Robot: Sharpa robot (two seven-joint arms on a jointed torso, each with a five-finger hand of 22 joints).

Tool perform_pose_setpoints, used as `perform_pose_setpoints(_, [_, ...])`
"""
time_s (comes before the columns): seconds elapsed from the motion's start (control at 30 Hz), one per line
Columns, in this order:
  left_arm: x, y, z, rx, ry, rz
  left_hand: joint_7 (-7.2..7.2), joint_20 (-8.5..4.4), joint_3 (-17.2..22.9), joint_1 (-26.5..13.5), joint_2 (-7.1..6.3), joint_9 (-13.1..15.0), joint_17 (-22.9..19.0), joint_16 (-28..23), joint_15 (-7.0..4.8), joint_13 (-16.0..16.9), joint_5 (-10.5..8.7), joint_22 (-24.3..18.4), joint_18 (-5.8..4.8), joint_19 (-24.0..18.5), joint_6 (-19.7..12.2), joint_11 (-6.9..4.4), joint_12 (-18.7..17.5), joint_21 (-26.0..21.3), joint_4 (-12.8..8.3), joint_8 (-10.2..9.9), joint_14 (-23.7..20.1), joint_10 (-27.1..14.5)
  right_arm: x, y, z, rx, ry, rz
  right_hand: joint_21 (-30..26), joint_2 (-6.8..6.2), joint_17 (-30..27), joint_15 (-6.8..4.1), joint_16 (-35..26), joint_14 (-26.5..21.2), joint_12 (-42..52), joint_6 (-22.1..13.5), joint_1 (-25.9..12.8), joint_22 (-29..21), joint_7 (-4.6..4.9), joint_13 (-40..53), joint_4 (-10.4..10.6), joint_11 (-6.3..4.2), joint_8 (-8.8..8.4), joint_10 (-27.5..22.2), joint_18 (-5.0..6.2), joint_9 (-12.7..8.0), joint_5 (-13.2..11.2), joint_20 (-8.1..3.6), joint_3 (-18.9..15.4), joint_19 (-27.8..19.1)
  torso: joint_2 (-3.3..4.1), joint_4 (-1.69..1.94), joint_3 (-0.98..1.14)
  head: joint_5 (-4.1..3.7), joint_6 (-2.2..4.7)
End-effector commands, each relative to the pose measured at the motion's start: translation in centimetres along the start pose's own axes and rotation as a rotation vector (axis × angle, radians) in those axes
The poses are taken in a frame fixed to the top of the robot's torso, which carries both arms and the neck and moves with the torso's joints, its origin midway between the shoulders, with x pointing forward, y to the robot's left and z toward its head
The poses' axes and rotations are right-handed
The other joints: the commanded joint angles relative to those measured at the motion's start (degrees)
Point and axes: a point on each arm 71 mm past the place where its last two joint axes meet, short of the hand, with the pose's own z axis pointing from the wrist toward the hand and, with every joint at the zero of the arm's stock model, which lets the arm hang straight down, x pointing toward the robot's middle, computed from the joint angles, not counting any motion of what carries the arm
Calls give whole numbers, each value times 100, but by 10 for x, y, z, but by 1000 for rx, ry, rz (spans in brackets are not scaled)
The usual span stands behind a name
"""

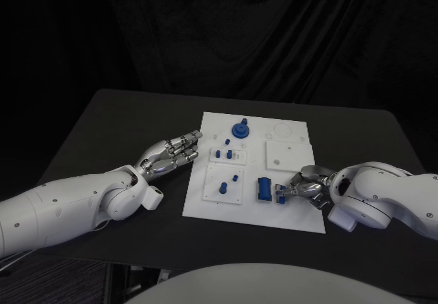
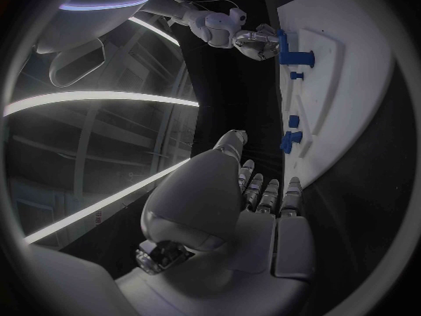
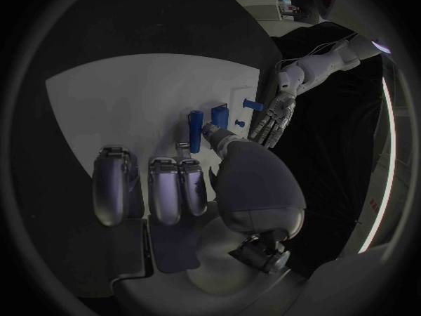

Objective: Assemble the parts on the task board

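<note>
Right hand (image 1: 306, 188) closed around upright blue plastic block part (image 1: 264, 189) on white task board (image 1: 274, 218); block just left of palm. Left hand (image 1: 173, 154) open, beside board's left edge, farther off.

My black table (image 1: 119, 120) fills the middle of the frame, and the white task board (image 1: 297, 152) lies flat on it, just right of center toward the lower right.

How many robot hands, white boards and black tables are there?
Robot hands: 2, the left robot hand and the right robot hand
White board: 1
Black table: 1
Total: 4
</note>
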Motion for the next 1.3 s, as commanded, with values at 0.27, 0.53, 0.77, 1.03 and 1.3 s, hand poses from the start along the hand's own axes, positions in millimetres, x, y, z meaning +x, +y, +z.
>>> perform_pose_setpoints(0.27, [2,-4,1,64,12,-16,40,47,25,7,67,3,-5,-38,35,-1,-18,5,110,-3,5,30,18,12,5,6,-2,1,2,2,0,-23,-1,-39,-39,-33,1268,64,-5,553,15,-85,-224,1187,41,1510,167,67,6,598,61,20,-28,51,-314,152,0,-1,-1,7,-1])
perform_pose_setpoints(0.53, [2,-3,0,61,13,-17,46,52,29,5,68,2,-5,-38,43,-3,-29,8,110,-2,-3,27,11,13,4,5,-2,-3,0,4,0,-51,-28,-38,-51,13,1275,55,-2,555,15,-87,-210,1184,19,1510,214,50,136,598,65,94,-20,49,-408,146,-1,-1,-1,8,-1])
perform_pose_setpoints(0.77, [2,-3,0,59,14,-18,49,66,33,0,69,2,-5,-38,68,-3,-41,7,105,-2,-4,20,12,13,3,4,-2,-6,-1,5,-1,-67,-48,-43,-56,63,1271,10,-4,554,15,-102,-171,1182,-47,1510,306,-11,480,598,67,306,-12,12,-588,142,0,-2,-2,15,-1])
perform_pose_setpoints(1.03, [2,-2,1,57,15,-19,49,71,34,-3,69,2,-5,-38,75,-3,-47,7,103,-2,-6,18,10,13,4,4,-2,-8,-3,6,-3,-90,-82,-51,-37,125,1272,-86,-4,554,15,-235,-41,1189,-175,1510,433,-119,1209,598,62,851,-6,-75,-816,154,0,-1,-1,21,-1])
perform_pose_setpoints(1.3, [2,-2,0,55,15,-19,49,71,34,-3,69,2,-5,-38,75,-3,-47,7,103,-2,-6,18,10,13,4,4,-2,-8,-6,6,-6,-110,-114,-36,-28,161,1279,-132,-1,556,15,-365,56,1192,-232,1510,488,-171,1591,598,60,1179,-4,-119,-894,161,2,-2,-1,35,-1])
